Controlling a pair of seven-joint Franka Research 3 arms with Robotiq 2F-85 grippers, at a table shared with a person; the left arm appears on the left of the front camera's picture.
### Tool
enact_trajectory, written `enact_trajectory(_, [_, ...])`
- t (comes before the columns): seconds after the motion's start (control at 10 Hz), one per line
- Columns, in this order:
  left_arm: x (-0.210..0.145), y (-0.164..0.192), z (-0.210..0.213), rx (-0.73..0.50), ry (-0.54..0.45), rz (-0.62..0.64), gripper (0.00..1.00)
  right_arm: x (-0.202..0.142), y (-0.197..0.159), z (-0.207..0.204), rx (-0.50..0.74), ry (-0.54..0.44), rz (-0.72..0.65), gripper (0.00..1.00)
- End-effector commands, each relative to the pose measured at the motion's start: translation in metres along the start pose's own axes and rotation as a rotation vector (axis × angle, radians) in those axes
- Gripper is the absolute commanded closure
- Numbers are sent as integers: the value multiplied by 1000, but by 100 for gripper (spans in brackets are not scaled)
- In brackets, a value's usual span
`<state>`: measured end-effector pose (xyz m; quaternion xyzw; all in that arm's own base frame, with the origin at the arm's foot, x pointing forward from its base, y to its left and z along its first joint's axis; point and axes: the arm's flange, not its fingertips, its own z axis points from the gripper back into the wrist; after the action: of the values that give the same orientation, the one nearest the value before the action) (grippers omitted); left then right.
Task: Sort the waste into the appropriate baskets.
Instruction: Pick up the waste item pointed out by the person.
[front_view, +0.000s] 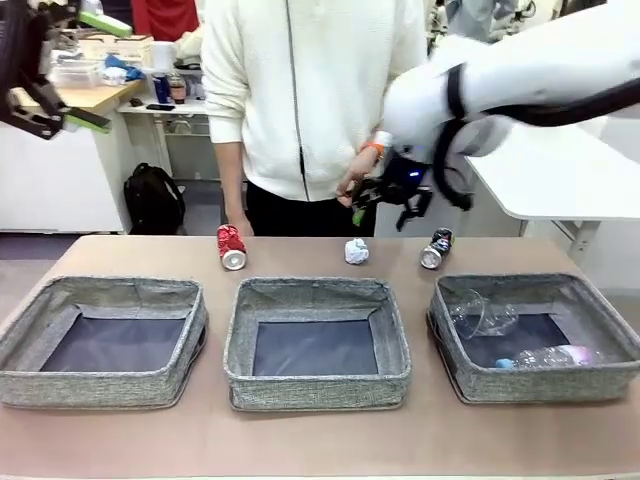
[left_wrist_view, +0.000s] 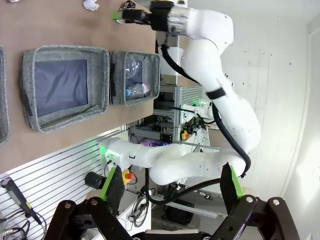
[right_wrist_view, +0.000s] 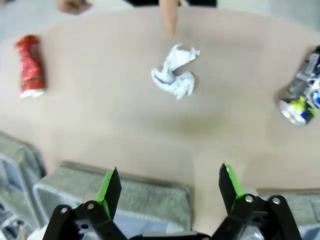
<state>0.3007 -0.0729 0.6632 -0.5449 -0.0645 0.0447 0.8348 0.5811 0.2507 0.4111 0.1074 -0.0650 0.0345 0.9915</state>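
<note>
One brown table (front_view: 320, 445) spans the whole width; its near strip, in front of the baskets, is bare. Three grey baskets stand in a row on it: the left basket (front_view: 100, 388), the middle basket (front_view: 317, 390) and the right basket (front_view: 470, 382). Narrow gaps separate them and their rims do not touch. Behind them, up to the far edge, runs an open strip of table where three pieces of waste lie well apart from each other.

The white right arm (front_view: 530, 70) comes in from the right side. Its right gripper (right_wrist_view: 169, 172) hangs over this far strip with the fingers spread wide and nothing between them. A person's hand (front_view: 355, 183) is just beside it. The left gripper (left_wrist_view: 171, 175) is raised away at the left side, also spread wide and holding nothing.

Inside the right basket lies the clear bottle (front_view: 555, 355), its long axis left to right, with the blue cap toward the middle basket. The clear plastic cup (front_view: 482, 315) lies tipped in the far left corner of that basket.

The crushed red can (front_view: 231, 247) lies on its side behind the gap between the left and middle baskets, silver end toward the baskets. The dark can (front_view: 436, 248) lies behind the right basket, slightly diagonal, silver end also toward the baskets. The paper ball (front_view: 357, 250) lies between the two cans.
</note>
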Motion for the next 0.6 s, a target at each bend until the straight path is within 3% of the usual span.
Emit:
enact_trajectory(0.0, [0,-2,1,-17,9,-14,0,11,24,-6,-110,-74,-1,0])
enact_trajectory(0.1, [0,-2,1,-17,9,-14,0,8,22,-1,-198,-194,6,0])
enact_trajectory(0.2, [0,-2,1,-17,9,-14,0,4,11,-16,-50,-14,13,0])
enact_trajectory(0.3, [0,-2,1,-17,9,-14,0,4,11,-16,-50,-14,13,0])
enact_trajectory(0.5, [0,-2,1,-17,9,-14,0,11,28,-28,-102,-127,61,0])
